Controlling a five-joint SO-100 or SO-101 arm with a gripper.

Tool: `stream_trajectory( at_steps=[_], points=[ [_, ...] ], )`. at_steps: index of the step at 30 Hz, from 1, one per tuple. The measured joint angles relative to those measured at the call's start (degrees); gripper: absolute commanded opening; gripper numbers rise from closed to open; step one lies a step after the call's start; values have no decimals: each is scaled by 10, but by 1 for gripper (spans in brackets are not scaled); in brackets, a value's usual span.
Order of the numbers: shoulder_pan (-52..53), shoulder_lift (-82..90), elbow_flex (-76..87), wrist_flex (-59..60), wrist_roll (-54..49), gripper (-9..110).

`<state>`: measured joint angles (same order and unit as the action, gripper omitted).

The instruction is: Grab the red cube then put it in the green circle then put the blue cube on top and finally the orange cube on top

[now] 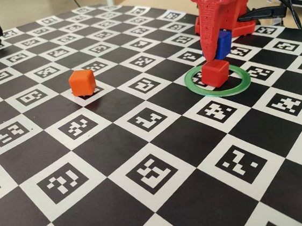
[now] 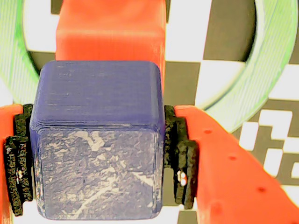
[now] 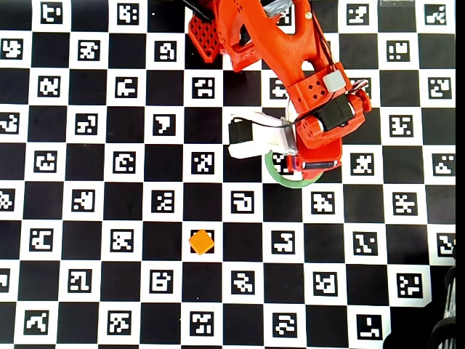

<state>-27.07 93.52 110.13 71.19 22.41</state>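
In the fixed view the red cube (image 1: 215,73) is seen resting inside the green circle (image 1: 217,80), on the checkered marker board (image 1: 143,146). The blue cube (image 1: 221,46) is held just above and behind it by the gripper (image 1: 215,52); whether the two cubes touch cannot be settled from this angle.

In the wrist view the blue cube (image 2: 98,140) is clamped between the black pads (image 2: 182,158) of the gripper (image 2: 98,163), jaws closed on its sides. The red cube (image 2: 111,30) is seen beyond it, with arcs of the green circle (image 2: 243,93) on either side.

The orange cube (image 1: 82,82) is left well apart, alone on the board toward the left of the fixed view. In the overhead view it (image 3: 201,241) lies below and left of the ring (image 3: 280,174), which is mostly covered by the arm (image 3: 290,65).
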Motion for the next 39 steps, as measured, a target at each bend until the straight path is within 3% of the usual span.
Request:
stream_trajectory(
  at_steps=[16,25,32,39],
  points=[
    [0,0,19,-22,-1,4],
    [0,0,33,-34,-15,15],
    [0,-5,33,-40,-15,40],
    [0,-5,33,-27,-15,43]
  ],
)
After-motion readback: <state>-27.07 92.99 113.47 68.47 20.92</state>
